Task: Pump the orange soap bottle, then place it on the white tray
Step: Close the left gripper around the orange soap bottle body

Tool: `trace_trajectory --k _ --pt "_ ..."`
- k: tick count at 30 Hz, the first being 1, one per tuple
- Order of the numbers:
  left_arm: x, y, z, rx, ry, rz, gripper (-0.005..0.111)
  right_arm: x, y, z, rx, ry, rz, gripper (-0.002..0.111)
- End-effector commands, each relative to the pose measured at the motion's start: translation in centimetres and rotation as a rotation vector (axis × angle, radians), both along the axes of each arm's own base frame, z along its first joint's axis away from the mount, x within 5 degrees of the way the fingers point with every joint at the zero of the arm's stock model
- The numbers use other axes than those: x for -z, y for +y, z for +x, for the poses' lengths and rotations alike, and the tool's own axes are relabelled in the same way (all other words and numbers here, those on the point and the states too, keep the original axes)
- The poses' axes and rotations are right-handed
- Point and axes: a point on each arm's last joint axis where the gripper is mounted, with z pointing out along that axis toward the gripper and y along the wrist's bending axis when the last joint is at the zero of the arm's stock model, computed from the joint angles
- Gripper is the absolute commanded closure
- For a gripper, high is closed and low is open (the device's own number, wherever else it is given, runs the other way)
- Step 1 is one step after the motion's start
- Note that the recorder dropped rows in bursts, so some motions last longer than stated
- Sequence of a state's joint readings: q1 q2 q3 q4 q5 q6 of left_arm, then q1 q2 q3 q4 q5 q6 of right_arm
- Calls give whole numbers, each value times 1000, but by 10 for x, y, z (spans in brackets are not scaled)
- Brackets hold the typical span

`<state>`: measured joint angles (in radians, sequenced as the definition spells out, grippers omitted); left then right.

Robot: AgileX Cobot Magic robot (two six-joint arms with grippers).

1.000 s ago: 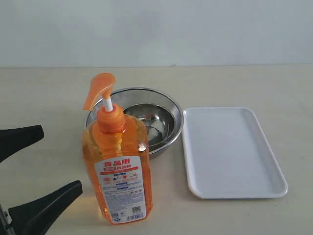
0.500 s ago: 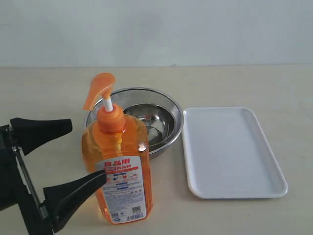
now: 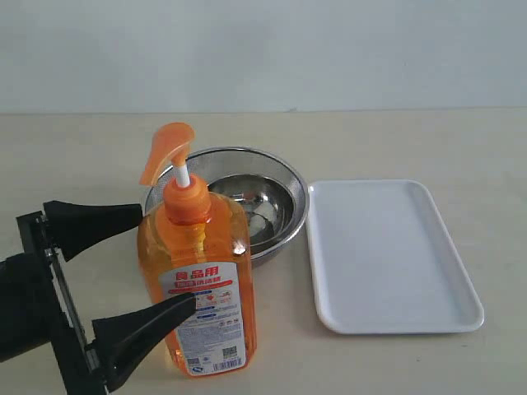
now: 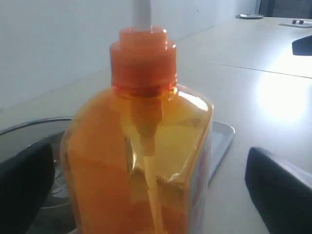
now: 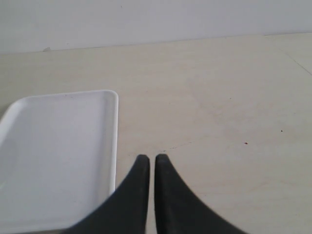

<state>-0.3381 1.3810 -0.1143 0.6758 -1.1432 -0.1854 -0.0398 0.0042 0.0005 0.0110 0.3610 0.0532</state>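
Observation:
The orange soap bottle (image 3: 202,271) stands upright on the table, its pump head (image 3: 165,151) raised on a white stem. My left gripper (image 3: 167,257) is open, with one black finger (image 3: 90,220) behind the bottle and the other in front of its label. In the left wrist view the bottle (image 4: 141,141) fills the middle of the left gripper (image 4: 148,161), and gaps show on both sides. The white tray (image 3: 387,263) lies empty to the right of the bottle. My right gripper (image 5: 151,158) is shut on nothing, over bare table beside the tray (image 5: 58,141); the exterior view does not show it.
A round steel mesh bowl (image 3: 288,177) sits just behind the bottle, left of the tray, and its rim (image 4: 29,127) shows in the left wrist view. The tray's corner (image 4: 222,139) shows past the bottle. A pale wall closes off the back of the table.
My left gripper has moved right from the picture's edge, still open, until its fingers stand on either side of the bottle. The bottle, bowl and tray have not moved.

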Motion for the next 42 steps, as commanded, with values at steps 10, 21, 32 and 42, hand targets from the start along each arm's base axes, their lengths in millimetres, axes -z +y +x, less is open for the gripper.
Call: trace_trajectory --k 10,21,32,42 --pt "5 -12 18 67 -9 -9 -3 -1 0 0 -4 -12 0 107" --pt "16 -18 29 98 31 7 -3 -1 0 0 -4 -12 0 107" --pt "22 -24 36 149 37 24 -3 -1 0 0 -4 -12 0 107" --pt "18 -26 42 149 36 5 -3 -1 0 0 -4 -12 0 107"
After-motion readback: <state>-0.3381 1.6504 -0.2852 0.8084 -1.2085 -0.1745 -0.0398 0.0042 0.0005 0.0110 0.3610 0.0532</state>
